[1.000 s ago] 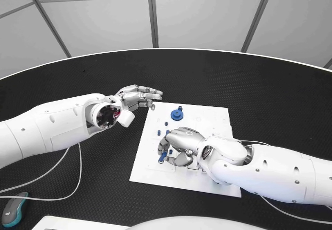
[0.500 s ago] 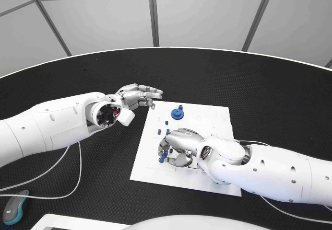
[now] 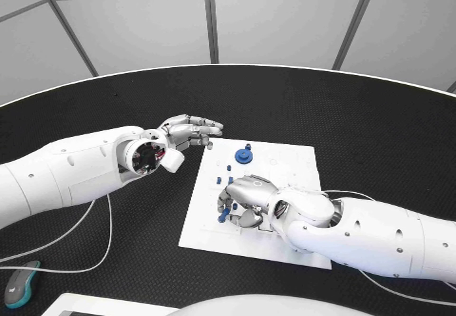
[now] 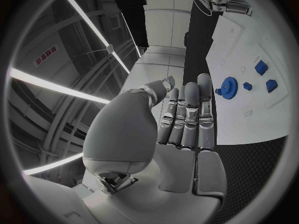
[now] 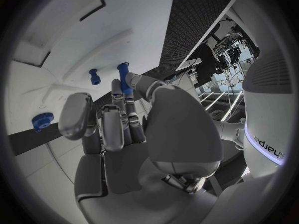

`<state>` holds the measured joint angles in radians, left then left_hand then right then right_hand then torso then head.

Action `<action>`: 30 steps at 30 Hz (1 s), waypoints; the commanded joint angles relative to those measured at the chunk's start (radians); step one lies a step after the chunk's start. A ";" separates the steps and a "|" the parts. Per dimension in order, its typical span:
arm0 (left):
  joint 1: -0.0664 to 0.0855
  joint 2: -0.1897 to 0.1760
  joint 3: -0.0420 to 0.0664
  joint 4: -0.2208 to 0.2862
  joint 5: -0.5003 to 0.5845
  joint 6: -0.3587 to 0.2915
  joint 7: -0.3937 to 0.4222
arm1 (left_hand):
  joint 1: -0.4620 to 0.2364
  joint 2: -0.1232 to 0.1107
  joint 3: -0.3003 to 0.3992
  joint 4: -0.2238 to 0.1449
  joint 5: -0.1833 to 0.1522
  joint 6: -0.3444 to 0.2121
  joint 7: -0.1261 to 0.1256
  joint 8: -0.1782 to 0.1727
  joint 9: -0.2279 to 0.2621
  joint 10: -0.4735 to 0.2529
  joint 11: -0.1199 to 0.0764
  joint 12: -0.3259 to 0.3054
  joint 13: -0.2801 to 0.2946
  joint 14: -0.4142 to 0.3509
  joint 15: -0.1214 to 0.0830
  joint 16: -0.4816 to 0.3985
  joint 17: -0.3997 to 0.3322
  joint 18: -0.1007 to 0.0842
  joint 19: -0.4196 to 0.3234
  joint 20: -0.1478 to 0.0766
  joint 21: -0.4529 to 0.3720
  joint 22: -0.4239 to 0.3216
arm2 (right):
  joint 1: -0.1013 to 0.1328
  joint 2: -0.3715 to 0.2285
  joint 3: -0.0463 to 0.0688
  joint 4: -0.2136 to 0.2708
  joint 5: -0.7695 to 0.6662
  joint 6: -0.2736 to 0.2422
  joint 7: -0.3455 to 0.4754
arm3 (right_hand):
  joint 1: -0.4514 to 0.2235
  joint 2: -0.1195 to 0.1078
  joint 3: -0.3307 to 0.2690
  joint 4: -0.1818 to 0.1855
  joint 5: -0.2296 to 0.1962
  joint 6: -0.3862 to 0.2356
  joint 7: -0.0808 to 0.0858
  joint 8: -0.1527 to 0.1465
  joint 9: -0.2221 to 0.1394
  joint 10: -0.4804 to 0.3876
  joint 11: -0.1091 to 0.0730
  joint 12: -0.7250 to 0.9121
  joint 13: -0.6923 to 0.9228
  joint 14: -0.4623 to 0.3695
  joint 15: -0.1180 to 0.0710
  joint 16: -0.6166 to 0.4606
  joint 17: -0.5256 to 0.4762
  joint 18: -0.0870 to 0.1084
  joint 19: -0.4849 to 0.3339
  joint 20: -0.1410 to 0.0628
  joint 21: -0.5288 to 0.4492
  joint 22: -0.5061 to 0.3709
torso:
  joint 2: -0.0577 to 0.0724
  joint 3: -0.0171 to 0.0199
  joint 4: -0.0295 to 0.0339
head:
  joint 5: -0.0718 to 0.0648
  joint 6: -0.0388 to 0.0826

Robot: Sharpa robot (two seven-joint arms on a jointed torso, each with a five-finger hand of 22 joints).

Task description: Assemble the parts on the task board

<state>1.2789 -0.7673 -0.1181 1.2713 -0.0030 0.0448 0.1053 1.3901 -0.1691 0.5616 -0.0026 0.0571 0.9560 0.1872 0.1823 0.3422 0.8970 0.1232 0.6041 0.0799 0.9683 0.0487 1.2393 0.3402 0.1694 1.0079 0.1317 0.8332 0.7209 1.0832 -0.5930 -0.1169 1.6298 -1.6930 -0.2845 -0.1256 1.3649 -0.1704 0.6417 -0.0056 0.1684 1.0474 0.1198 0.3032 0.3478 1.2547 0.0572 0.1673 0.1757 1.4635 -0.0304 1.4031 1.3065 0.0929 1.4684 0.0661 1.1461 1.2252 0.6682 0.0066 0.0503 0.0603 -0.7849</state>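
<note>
The white rectangular task board (image 3: 285, 164) lies flat in the middle of the black round desk (image 3: 380, 125), and the right hand (image 3: 249, 197) is down on its near left part, palm toward the plate, fingers curled in over a cluster of small blue parts. In the right wrist view a slim blue peg (image 5: 123, 77) stands up between the fingertips of that hand, touching them; it looks pinched there, though the contact itself is partly hidden by the fingers. A second short blue peg (image 5: 94, 76) stands just beside it on the board, free of the hand, and a blue toothed gear (image 5: 42, 121) sits farther off, well apart from the fingers. From the head view the same gear (image 3: 244, 157) rests on the far half of the board, just beyond the right hand, with a few small blue pieces (image 3: 223, 180) between the two. The left hand (image 3: 190, 133) hovers above the desk just off the board's far left corner, holding nothing, its fingers lying together and bent loosely forward; in the left wrist view they point toward the gear (image 4: 228, 88) without reaching it.
</note>
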 commanded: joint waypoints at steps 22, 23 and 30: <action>0.000 -0.001 0.000 0.001 0.000 0.000 -0.002 | -0.007 0.007 -0.004 0.006 -0.003 -0.008 -0.002 -0.005 0.002 -0.009 0.000 0.001 0.002 -0.006 0.002 -0.003 -0.001 0.016 -0.002 0.006 -0.008 -0.003 | -0.001 0.013 0.000 0.003 -0.007 0.049 -0.004 | -0.005 0.008 -0.003 -0.008 0.004 0.004 0.006 0.002 0.005 0.015 -0.009 -0.001 0.004 0.057 -0.004 0.004 0.005 -0.004 0.008 -0.006 0.003 0.006 | 0.000 0.0000 -0.0001 | -0.001 -0.005; 0.000 -0.001 0.000 0.001 0.000 0.000 -0.002 | -0.007 0.007 -0.004 0.006 -0.003 -0.008 -0.002 -0.005 0.002 -0.009 0.000 0.001 0.002 -0.006 0.002 -0.003 -0.001 0.016 -0.002 0.006 -0.008 -0.003 | -0.001 0.013 0.000 0.003 -0.007 0.051 -0.005 | -0.006 0.008 -0.003 -0.008 0.004 0.004 0.006 0.002 0.005 0.015 -0.009 -0.001 0.004 0.057 -0.004 0.005 0.005 -0.004 0.008 -0.006 0.003 0.006 | 0.000 0.0000 -0.0001 | -0.001 -0.005; 0.000 -0.002 0.000 0.001 0.000 0.000 -0.002 | -0.007 0.007 -0.004 0.006 -0.003 -0.008 -0.002 -0.005 0.002 -0.009 0.000 0.001 0.002 -0.006 0.002 -0.003 -0.001 0.016 -0.002 0.006 -0.008 -0.003 | -0.001 0.014 0.000 0.005 -0.029 0.054 -0.017 | -0.006 0.008 -0.003 -0.008 0.004 0.004 0.006 0.002 0.005 0.015 -0.009 -0.001 0.004 0.057 -0.003 0.005 0.005 -0.004 0.008 -0.006 0.003 0.006 | 0.000 0.0003 0.0001 | 0.000 -0.007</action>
<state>1.2790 -0.7688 -0.1180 1.2719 -0.0030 0.0453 0.1035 1.3861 -0.1652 0.5589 0.0001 0.0571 0.9560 0.1872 0.1823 0.3430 0.8970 0.1232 0.6041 0.0806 0.9683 0.0487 1.2392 0.3402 0.1694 1.0079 0.1316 0.8288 0.7187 1.0817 -0.5792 -0.1171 1.6342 -1.7200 -0.2306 -0.1407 1.3649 -0.1707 0.6389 -0.0083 0.1685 1.0477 0.1234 0.2983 0.3519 1.2549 0.0573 0.1665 0.1806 1.4636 -0.0303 1.4031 1.3078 0.0929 1.4684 0.0661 1.1461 1.2303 0.6678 0.0066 0.0500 0.0597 -0.7914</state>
